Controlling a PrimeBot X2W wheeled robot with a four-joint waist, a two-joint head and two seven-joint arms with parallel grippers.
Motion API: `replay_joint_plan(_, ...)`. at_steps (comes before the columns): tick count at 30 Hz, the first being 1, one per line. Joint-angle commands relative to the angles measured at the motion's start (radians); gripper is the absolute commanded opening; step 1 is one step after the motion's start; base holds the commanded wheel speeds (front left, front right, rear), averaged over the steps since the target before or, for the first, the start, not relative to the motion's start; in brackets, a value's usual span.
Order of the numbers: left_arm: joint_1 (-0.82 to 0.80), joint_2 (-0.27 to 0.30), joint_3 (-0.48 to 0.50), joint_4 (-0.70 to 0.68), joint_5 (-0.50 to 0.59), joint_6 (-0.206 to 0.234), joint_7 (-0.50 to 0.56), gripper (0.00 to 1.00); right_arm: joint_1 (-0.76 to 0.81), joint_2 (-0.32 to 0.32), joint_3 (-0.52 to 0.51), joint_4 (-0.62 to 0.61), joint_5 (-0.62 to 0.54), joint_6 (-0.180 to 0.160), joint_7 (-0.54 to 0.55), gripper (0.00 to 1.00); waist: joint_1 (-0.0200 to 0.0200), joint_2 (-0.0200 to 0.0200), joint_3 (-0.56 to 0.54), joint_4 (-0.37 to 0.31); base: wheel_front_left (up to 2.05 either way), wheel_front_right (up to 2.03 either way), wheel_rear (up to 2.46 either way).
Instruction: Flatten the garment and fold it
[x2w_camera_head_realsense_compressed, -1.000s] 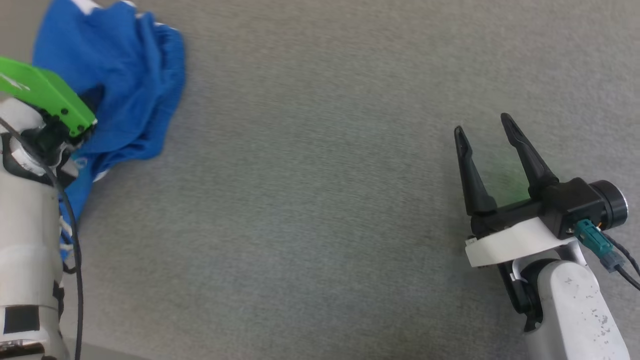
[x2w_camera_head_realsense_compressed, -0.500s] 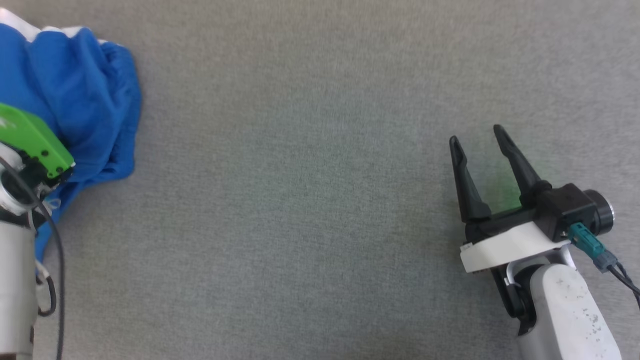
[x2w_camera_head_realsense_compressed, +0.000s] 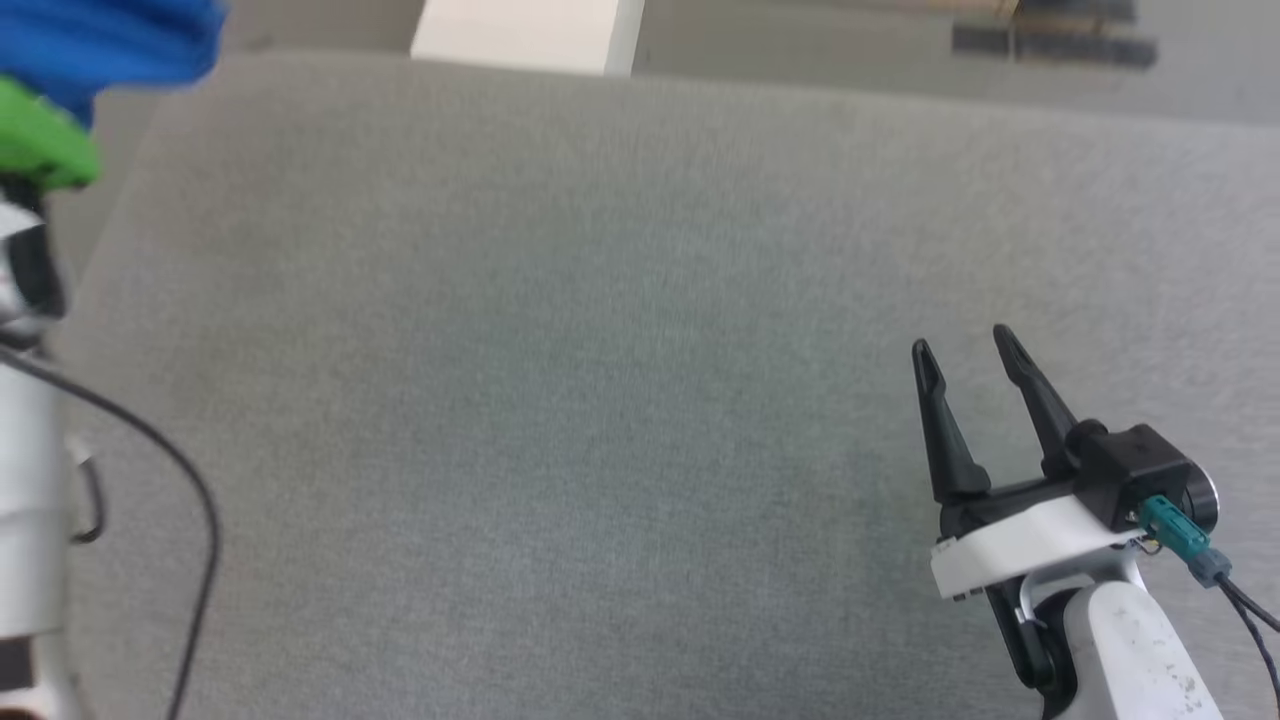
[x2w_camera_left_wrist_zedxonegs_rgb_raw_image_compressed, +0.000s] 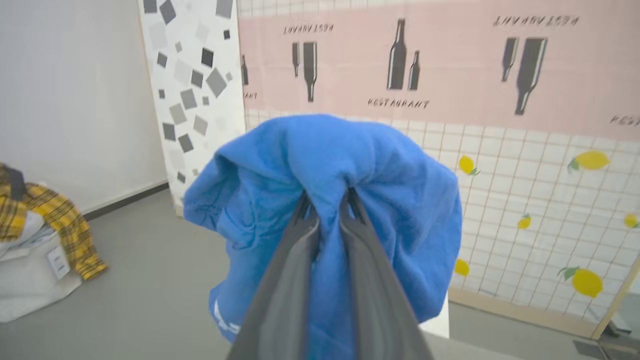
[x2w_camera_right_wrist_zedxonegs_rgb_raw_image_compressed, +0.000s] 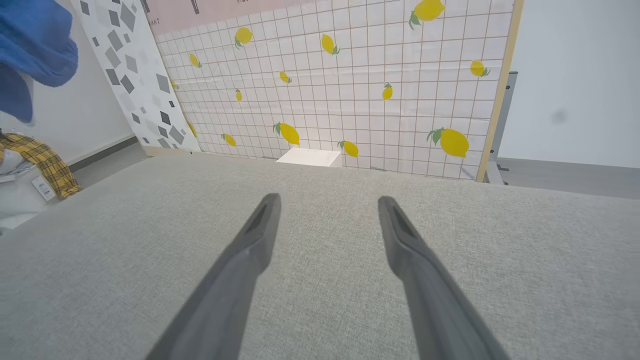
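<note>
Grey table (x2w_camera_head_realsense_compressed: 600, 400), blue garment (x2w_camera_left_wrist_zedxonegs_rgb_raw_image_compressed: 395, 200) bunched, hanging downward from pinched left jaws, right jaws wide apart, empty.

The garment (x2w_camera_left_wrist_zedxonegs_rgb_raw_image_compressed: 400, 210) is soft blue cloth, matt, with a fine knit look and loose creases. The tabletop (x2w_camera_head_realsense_compressed: 560, 400) wears a grey woven cover, rough-grained and dull. The right fingers (x2w_camera_right_wrist_zedxonegs_rgb_raw_image_compressed: 245, 260) are dark matt plastic. The forearm (x2w_camera_head_realsense_compressed: 1140, 650) is pale smooth plastic, speckled with marks. The bracket (x2w_camera_head_realsense_compressed: 40, 150) is bright green plastic. The floor (x2w_camera_left_wrist_zedxonegs_rgb_raw_image_compressed: 130, 280) looks smooth and grey.
</note>
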Motion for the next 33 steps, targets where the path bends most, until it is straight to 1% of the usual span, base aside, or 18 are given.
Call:
replay_joint_plan(1, -0.028, -0.026, -0.029, -0.002, 0.015, -0.019, -0.025, 0.00, 0.014, -0.001, -0.001, 0.001, 0.005, -0.002, -0.004, 1.00, 0.0001, 0.0000, -0.110, -0.029, 0.00, 0.00, 0.00)
replay_joint_plan(4, -0.065, -0.074, -0.085, -0.005, 0.029, -0.049, -0.058, 0.00, 0.025, -0.001, -0.003, -0.002, 0.009, -0.002, 0.001, 1.00, 0.0001, 0.0000, -0.134, -0.057, 0.00, 0.00, 0.00)
replay_joint_plan(5, -0.077, -0.099, -0.108, -0.005, 0.030, -0.060, -0.064, 0.00, 0.027, -0.001, -0.004, -0.006, 0.010, -0.002, 0.003, 1.00, 0.0001, 0.0000, -0.138, -0.070, 0.00, 0.00, 0.00)
replay_joint_plan(8, -0.098, -0.154, -0.180, 0.002, 0.047, -0.094, -0.070, 0.00, 0.030, -0.001, -0.002, -0.013, 0.012, -0.002, 0.010, 1.00, 0.0001, 0.0000, -0.147, -0.111, 0.00, 0.00, 0.00)
replay_joint_plan(11, -0.097, -0.219, -0.251, 0.021, 0.045, -0.130, -0.057, 0.00, 0.030, -0.001, 0.003, -0.021, 0.013, -0.002, 0.016, 1.00, 0.0001, 0.0000, -0.149, -0.167, 0.00, 0.00, 0.00)
replay_joint_plan(17, -0.039, -0.326, -0.361, 0.076, 0.028, -0.169, -0.025, 0.00, 0.037, -0.001, 0.004, -0.028, 0.018, -0.002, 0.024, 1.00, 0.0001, 0.0000, -0.138, -0.289, 0.00, 0.00, 0.00)
replay_joint_plan(19, -0.005, -0.347, -0.397, 0.106, 0.021, -0.178, 0.000, 0.00, 0.038, -0.001, 0.005, -0.029, 0.022, -0.002, 0.024, 1.00, 0.0001, 0.0000, -0.132, -0.329, 0.00, 0.00, 0.00)
replay_joint_plan(22, 0.057, -0.369, -0.446, 0.167, -0.006, -0.189, 0.078, 0.00, 0.039, -0.001, 0.008, -0.027, 0.030, -0.002, 0.022, 1.00, 0.0001, 0.0000, -0.127, -0.384, 0.00, 0.00, 0.00)
replay_joint_plan(25, 0.118, -0.383, -0.504, 0.236, -0.039, -0.199, 0.204, 0.00, 0.043, -0.001, 0.007, -0.022, 0.037, -0.002, 0.019, 1.00, 0.0001, 0.0000, -0.123, -0.424, 0.00, 0.00, 0.00)
replay_joint_plan(30, 0.193, -0.394, -0.606, 0.340, -0.077, -0.211, 0.470, 0.00, 0.051, -0.001, 0.010, -0.019, 0.038, -0.002, 0.016, 1.00, 0.0001, 0.0000, -0.117, -0.450, 0.00, 0.00, 0.00)
replay_joint_plan(33, 0.215, -0.396, -0.631, 0.358, -0.103, -0.214, 0.559, 0.00, 0.053, -0.001, 0.010, -0.017, 0.037, -0.002, 0.017, 1.00, 0.0001, 0.0000, -0.116, -0.449, 0.00, 0.00, 0.00)
